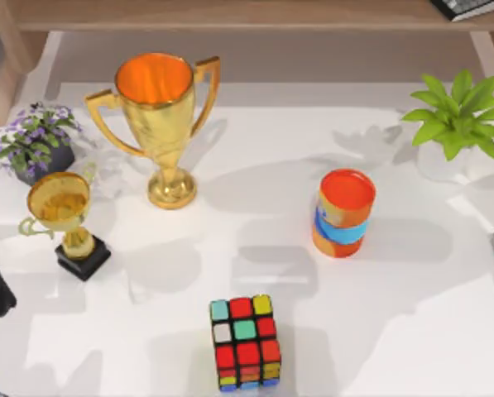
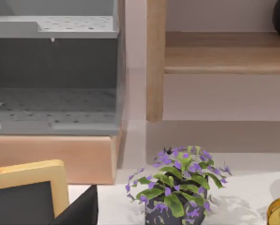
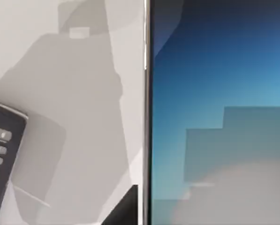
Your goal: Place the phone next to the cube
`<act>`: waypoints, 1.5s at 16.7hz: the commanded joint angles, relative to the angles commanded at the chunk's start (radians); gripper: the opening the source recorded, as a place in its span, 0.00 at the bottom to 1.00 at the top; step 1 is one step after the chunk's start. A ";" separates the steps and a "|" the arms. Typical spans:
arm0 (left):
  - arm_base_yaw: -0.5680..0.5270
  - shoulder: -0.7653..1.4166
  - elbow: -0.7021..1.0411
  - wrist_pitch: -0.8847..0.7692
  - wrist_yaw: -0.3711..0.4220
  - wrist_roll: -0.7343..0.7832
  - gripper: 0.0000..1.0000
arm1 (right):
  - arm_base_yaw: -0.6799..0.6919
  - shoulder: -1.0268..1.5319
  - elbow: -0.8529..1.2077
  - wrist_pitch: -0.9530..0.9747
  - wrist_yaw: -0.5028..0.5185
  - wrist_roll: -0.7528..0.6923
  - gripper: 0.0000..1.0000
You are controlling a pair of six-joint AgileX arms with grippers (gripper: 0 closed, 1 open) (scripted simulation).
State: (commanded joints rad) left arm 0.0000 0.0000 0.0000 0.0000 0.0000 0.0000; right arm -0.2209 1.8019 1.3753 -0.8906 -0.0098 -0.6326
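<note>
Phone [image 3: 219, 112], thin black-framed slab with blue-to-pale screen, held up by right gripper close to right wrist camera beside grey keypad device [image 3: 1, 154], far right of multicoloured puzzle cube [image 1: 246, 342]; judged stiff, light, slippery, fragile, best pinched across long edges; now gripped.

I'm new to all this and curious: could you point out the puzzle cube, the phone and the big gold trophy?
cube [image 1: 245, 341], top view, green centre tile of its top face.
phone [image 3: 219, 93], right wrist view, blue area of its screen.
big gold trophy [image 1: 157, 103], top view, side of its bowl.
</note>
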 joint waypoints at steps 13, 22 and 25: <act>0.000 0.000 0.000 0.000 0.000 0.000 1.00 | 0.600 -0.200 -0.098 -0.080 0.001 0.831 0.00; 0.000 0.000 0.000 0.000 0.000 0.000 1.00 | 0.910 -0.172 -0.213 -0.138 0.013 1.294 0.00; 0.000 0.000 0.000 0.000 0.000 0.000 1.00 | 0.948 -0.147 -0.238 -0.144 0.019 1.365 0.00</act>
State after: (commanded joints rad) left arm 0.0000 0.0000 0.0000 0.0000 0.0000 0.0000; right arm 0.7270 1.6550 1.1371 -1.0350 0.0096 0.7322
